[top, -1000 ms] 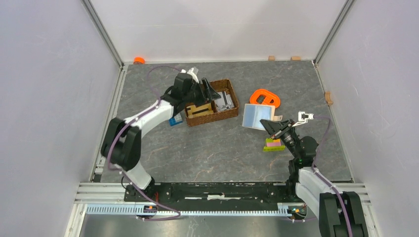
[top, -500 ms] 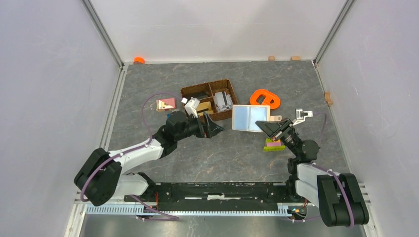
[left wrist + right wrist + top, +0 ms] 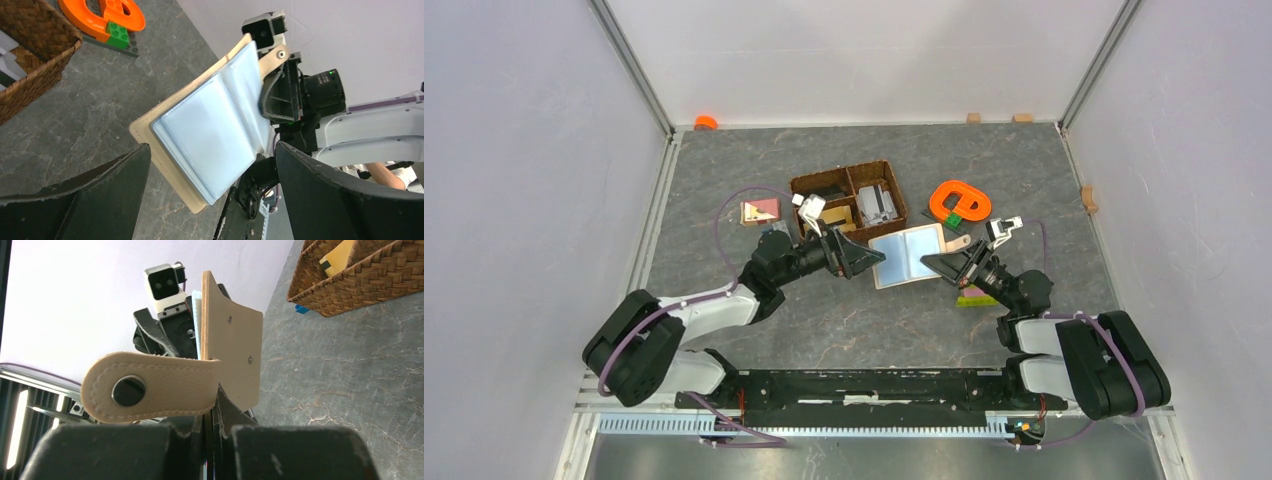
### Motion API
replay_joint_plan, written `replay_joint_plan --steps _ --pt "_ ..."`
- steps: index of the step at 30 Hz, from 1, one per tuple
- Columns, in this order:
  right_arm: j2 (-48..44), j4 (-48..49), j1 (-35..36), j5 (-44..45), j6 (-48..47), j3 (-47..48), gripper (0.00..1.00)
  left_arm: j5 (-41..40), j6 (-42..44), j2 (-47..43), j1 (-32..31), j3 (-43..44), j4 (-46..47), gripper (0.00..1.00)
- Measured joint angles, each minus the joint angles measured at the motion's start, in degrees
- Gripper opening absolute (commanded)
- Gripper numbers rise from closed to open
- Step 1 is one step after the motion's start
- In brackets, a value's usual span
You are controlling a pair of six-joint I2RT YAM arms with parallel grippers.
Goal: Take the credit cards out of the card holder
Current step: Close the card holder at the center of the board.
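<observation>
From above, the card holder (image 3: pixel 907 255) lay spread open near the middle of the table (image 3: pixel 724 180), at about 4 o'clock from the brown woven basket (image 3: pixel 849 198). It showed a pale blue-grey inside with a thin beige border, and its snap tab (image 3: pixel 959 243) pointed toward 2 o'clock, at the orange piece (image 3: pixel 959 200). The left gripper (image 3: pixel 869 260) met the holder from 9 o'clock and the right gripper (image 3: pixel 936 266) from 4 o'clock. In the left wrist view, the holder (image 3: pixel 210 135) was tilted, its two clear glossy sleeve pages facing the camera over the beige cover. No card could be made out behind the plastic. The left jaws were spread wide at 8 and 4 o'clock of the frame, gripping nothing. The holder's lower corner sat in the gap between them, and I could not tell whether it touched either one. Beyond it, the right arm's jaws pinched the far edge, just below the tab. In the right wrist view, the beige outer cover (image 3: pixel 232 360) stood upright on edge with two small rivets showing. The tab (image 3: pixel 150 390), with its dark snap, stuck out toward 9 o'clock. The right jaws were nearly closed at 6 o'clock, clamped on the cover's lower edge. The basket (image 3: pixel 350 275) sat at 1 o'clock.
</observation>
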Motion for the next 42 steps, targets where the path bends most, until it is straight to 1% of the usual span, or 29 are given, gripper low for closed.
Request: replay_joint_plan --steps 4,8,9,10,11,12,15,16,18,21,23,27,30,33,36,40,41,42 --pt "-0.55 0.0 0.11 -0.2 0.48 0.26 0.0 -0.33 -1.18 2.73 0.02 0.0 0.81 0.99" --pt "-1.2 0.02 0.17 -0.42 0.92 0.37 0.0 1.38 -4.13 7.37 0.07 -0.02 4.5 0.88" --pt "-1.29 0.04 0.24 -0.48 1.05 0.37 0.0 2.49 -4.79 8.68 0.13 0.0 6.14 0.84" --pt "-1.33 0.04 0.39 -0.5 1.11 0.37 0.0 3.78 -5.79 10.08 0.17 0.09 7.76 0.79" --pt "-1.36 0.04 0.57 -0.52 1.14 0.37 0.0 5.01 -6.84 11.39 0.2 0.22 9.57 0.69" --pt "-1.36 0.04 0.68 -0.52 1.11 0.37 0.0 6.1 -8.02 12.63 0.24 0.31 11.67 0.58" --pt "-1.36 0.09 0.98 -0.55 0.83 0.42 0.0 8.7 -11.15 15.15 0.39 0.33 17.92 0.19" --pt "-1.36 0.07 1.05 -0.55 0.39 0.46 0.0 9.38 -12.02 15.41 0.46 0.33 19.74 0.1" --pt "-1.77 0.02 1.14 -0.52 -1.53 0.46 0.0 10.25 -12.41 15.34 0.61 0.35 21.64 0.03" --pt "-4.68 -1.01 1.46 -0.37 -7.74 0.61 0.0 10.19 -12.39 14.84 0.66 0.46 21.07 0.02" --pt "-8.44 -6.67 2.51 0.59 -14.16 1.62 0.0 9.77 -12.17 14.21 0.68 0.63 19.34 0.02" --pt "-14.97 -24.15 7.17 6.67 -28.57 5.99 0.0 8.26 -11.37 13.4 1.29 1.25 16.31 0.02" --pt "-16.22 -32.68 10.29 11.23 -36.26 7.96 0.0 8.09 -11.34 13.4 1.6 1.29 15.37 0.02" --pt "-15.02 -37.09 11.72 14.36 -40.09 9.09 0.01 8.15 -11.34 13.46 1.57 1.29 14.93 0.02" --pt "-12.66 -39.91 13.55 16.96 -42.97 10.34 0.09 8.13 -11.34 13.66 1.57 1.29 14.05 0.02" --pt "-10.47 -43.17 14.97 18.78 -45.57 11.74 0.3 7.91 -11.34 13.9 1.6 1.29 11.82 0.02" --pt "-10.6 -44.09 15.13 19.28 -46.16 11.91 0.34 7.72 -11.32 13.9 1.57 1.29 11.04 0.02" --pt "-10.82 -44.72 15.23 19.74 -46.47 11.98 0.35 7.5 -11.32 13.88 1.57 1.29 10.34 0.02"
